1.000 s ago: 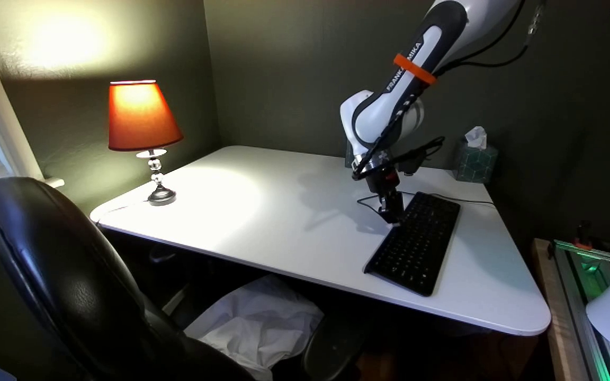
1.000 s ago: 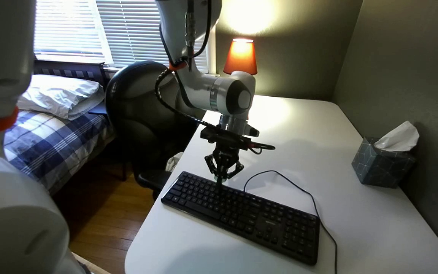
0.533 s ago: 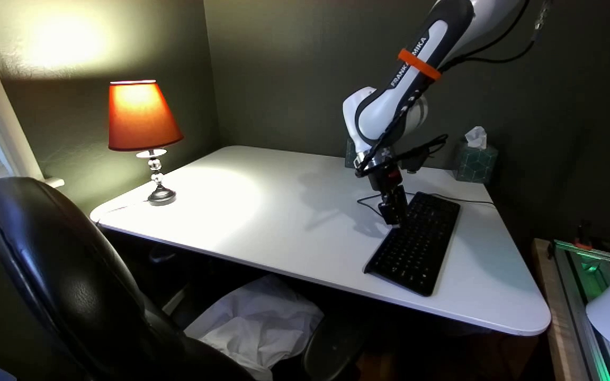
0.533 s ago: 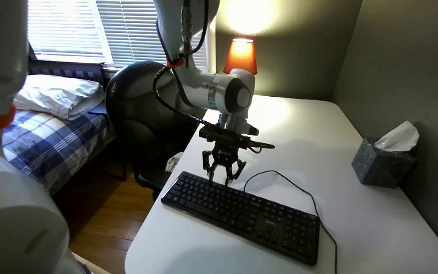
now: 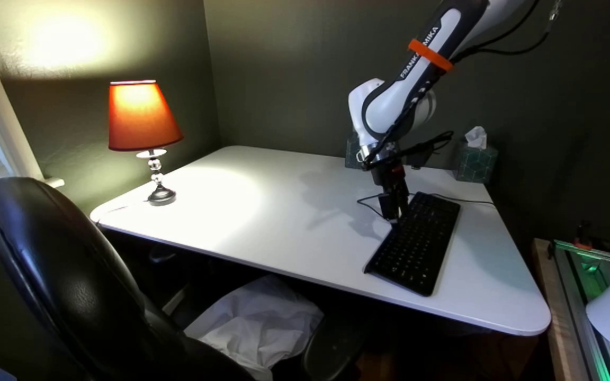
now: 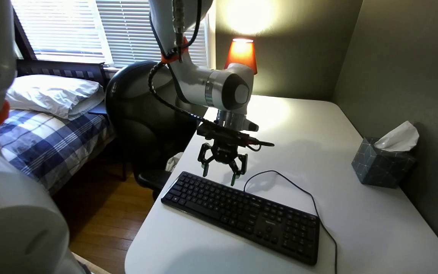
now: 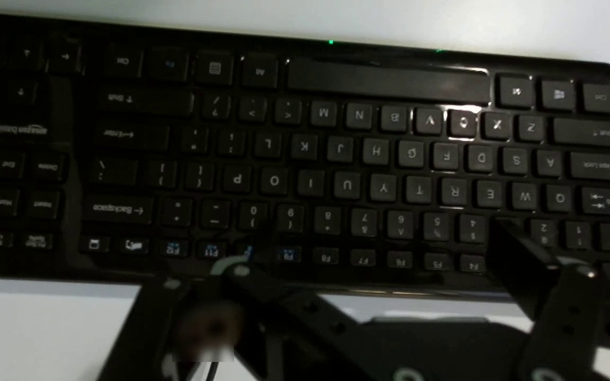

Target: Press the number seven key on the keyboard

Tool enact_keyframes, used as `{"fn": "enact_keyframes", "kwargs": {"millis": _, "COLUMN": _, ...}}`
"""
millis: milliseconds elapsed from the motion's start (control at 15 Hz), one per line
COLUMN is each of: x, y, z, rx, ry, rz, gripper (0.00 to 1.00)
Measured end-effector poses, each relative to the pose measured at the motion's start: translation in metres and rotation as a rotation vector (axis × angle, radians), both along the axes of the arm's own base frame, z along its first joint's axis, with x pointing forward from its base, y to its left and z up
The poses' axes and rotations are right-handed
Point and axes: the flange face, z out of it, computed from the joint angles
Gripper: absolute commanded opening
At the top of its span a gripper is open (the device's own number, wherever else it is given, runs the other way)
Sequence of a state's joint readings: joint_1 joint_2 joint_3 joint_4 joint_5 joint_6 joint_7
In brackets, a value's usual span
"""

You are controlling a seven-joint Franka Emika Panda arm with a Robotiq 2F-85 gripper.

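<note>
The black keyboard [image 6: 242, 214] lies flat on the white table, seen in both exterior views. My gripper [image 6: 219, 180] hangs over its back edge with the jaws spread wide and nothing held. A small gap shows between the fingertips and the keys. In the wrist view the keyboard appears upside down, and its number seven key [image 7: 364, 222] is uncovered, lying between the two spread fingers. One finger [image 7: 519, 259] blocks the view of the keys between the four and the two; the other, dark and hard to make out, crosses near the zero and nine.
A thin cable [image 6: 299, 186] curves from the keyboard's back edge across the table [image 6: 356, 228]. Farther back stands a tissue box [image 6: 382, 163]. An orange lamp [image 5: 143, 116] occupies the table's far end, and a black chair [image 5: 72, 275] stands along one side.
The gripper's fingers, together with their tips down at the keyboard a second ago, have spread wide apart. The whole arm has risen, lifting the fingertips off the keys. The keyboard has not moved.
</note>
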State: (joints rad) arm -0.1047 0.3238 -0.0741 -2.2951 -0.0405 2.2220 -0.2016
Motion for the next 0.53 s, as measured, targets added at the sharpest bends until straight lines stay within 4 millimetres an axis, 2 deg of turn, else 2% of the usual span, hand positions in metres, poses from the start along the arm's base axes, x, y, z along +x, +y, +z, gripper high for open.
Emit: {"fn": "enact_keyframes", "kwargs": {"millis": 533, "x": -0.011, "y": 0.002, "z": 0.020, "rx": -0.012, "ry": -0.093, "rz": -0.006, "gripper": 1.00}}
